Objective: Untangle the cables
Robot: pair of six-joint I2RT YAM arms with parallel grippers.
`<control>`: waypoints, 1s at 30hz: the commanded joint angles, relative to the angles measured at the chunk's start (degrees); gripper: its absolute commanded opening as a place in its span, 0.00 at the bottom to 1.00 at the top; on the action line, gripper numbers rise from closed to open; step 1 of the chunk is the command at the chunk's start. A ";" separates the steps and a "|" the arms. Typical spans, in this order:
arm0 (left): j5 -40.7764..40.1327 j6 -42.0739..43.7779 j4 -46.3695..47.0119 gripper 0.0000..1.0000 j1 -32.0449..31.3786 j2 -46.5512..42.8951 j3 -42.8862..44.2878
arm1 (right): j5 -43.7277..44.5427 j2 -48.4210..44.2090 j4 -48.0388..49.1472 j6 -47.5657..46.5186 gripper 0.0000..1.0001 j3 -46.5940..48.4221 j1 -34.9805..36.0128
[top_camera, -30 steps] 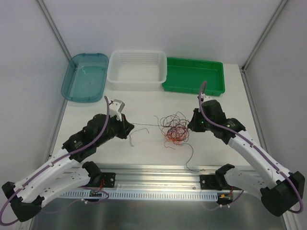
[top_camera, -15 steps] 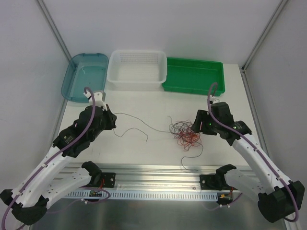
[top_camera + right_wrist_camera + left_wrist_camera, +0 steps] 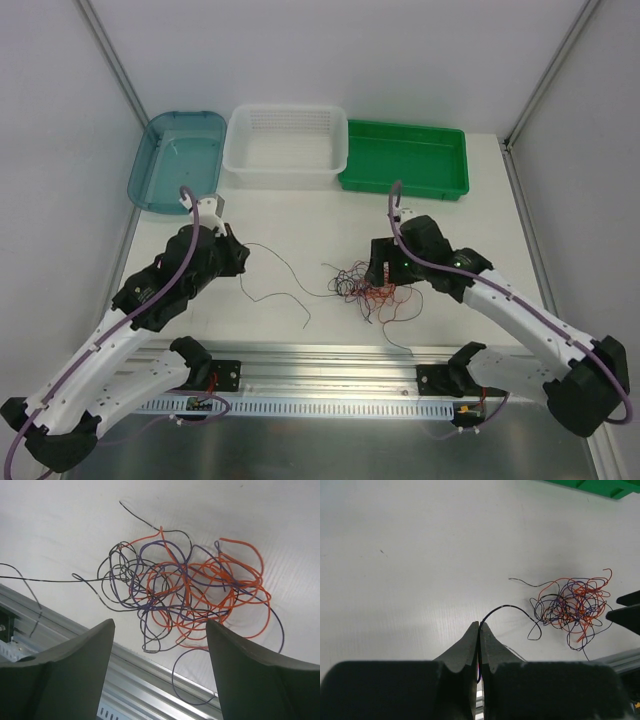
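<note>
Cables [image 3: 185, 590], hair-thin wires in orange-red, black and purplish grey, lie in a curly knot directly under the right claw [image 3: 157, 630], whose fingers stand wide apart with nothing between them. The left claw [image 3: 479, 626] is pinched tight on one thin dark strand [image 3: 510, 605], which arcs away from its tips and runs into the knot.

From where I stand these wires look almost weightless and springy. They are limp enough to drag, yet likely to snag loop on loop and slip from a loose pinch. I'd take a free end or an outer loop, not the dense middle.

The white bench [image 3: 300, 215] looks smooth and matt, so strands should slide. Well beyond both claws sit a teal plastic tub [image 3: 180, 165], a white slotted basket [image 3: 287, 145] and a green tray [image 3: 405, 165]. A metal rail [image 3: 330, 355] runs along the near edge of the bench.
</note>
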 commanded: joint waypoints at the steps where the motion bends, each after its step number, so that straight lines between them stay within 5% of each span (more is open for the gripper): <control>1: 0.26 -1.20 1.32 0.00 0.21 -1.46 0.79 | -1.26 5.72 4.75 1.18 0.78 -1.01 1.46; 7: -5.36 -0.59 -1.39 0.00 0.30 -2.70 4.21 | 4.61 15.11 7.48 3.20 0.75 -2.07 1.99; 10: -11.06 0.47 -3.76 0.00 0.30 -2.61 7.20 | 9.63 16.45 6.61 3.91 0.54 -1.72 1.55; 11: -12.90 1.08 -4.64 0.00 0.47 -2.35 8.07 | 10.86 16.10 5.99 4.08 0.38 -1.37 1.12; 14: -18.80 2.75 -7.28 0.00 2.40 -1.29 10.71 | 16.92 12.77 1.61 3.74 0.09 -0.40 -1.25; 16: -20.39 3.19 -8.16 0.00 6.26 -0.77 11.77 | 20.62 10.14 -2.61 2.77 0.02 1.00 -3.36; 23: -21.80 4.95 -9.57 0.00 20.92 0.20 11.60 | 25.64 -2.69 -13.87 -0.66 0.01 7.77 -19.95; 30: -25.93 6.35 -9.66 0.00 31.39 1.08 10.81 | 20.39 -7.98 -18.00 -3.38 0.01 14.63 -33.24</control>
